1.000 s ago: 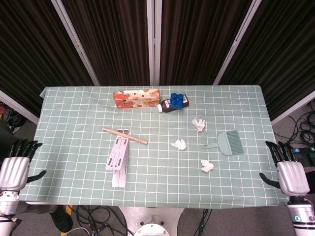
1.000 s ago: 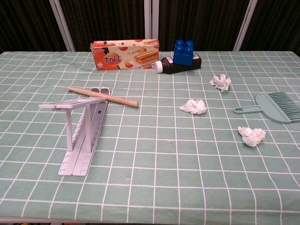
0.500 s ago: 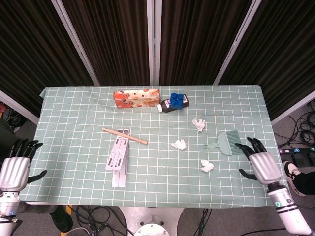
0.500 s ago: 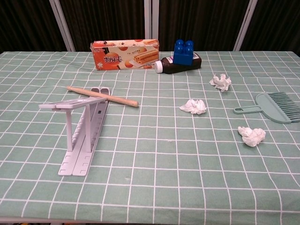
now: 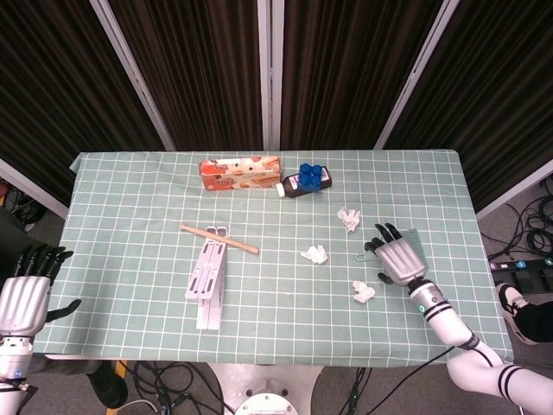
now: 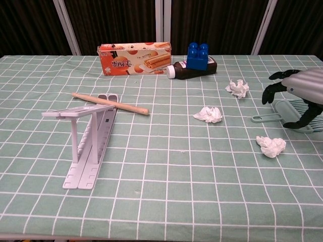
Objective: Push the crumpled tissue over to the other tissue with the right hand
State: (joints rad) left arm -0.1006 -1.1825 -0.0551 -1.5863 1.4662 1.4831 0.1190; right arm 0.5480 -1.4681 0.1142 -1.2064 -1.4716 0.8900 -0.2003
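Now the desk (image 5: 121, 186), with its green checked cloth, is the biggest thing; on it lie a white rack (image 5: 207, 275), a snack box (image 5: 240, 173), a wooden stick (image 5: 219, 239), a dark bottle (image 5: 302, 185) with a blue block (image 5: 309, 172) on it, and a small green brush (image 6: 287, 114).

What has changed is the right robot hand (image 5: 396, 257); a second ago it sat off the right edge of the desk, and now it has come in over the cloth and hangs above the brush; its fingers are spread and a little curled, and it pinches nothing. The left robot hand (image 5: 24, 294) has not moved; it waits beside the left edge of the desk, fingers apart and empty.

Three crumpled tissues are on the desk, and none has moved yet; the near tissue (image 5: 364, 291) is just below and to the left of the right robot hand, close to it; the middle tissue (image 5: 314, 254) is further left, near the middle of the desk; the far tissue (image 5: 349, 218) is up past the hand, toward the bottle.

I think the push has not begun; the hand has only reached in. I cannot tell which tissue it will push; the near one is closest, so that may be it, and it would go toward the middle one. Tissue is light, so a soft, low nudge should do; the brush right under the hand could get bumped.
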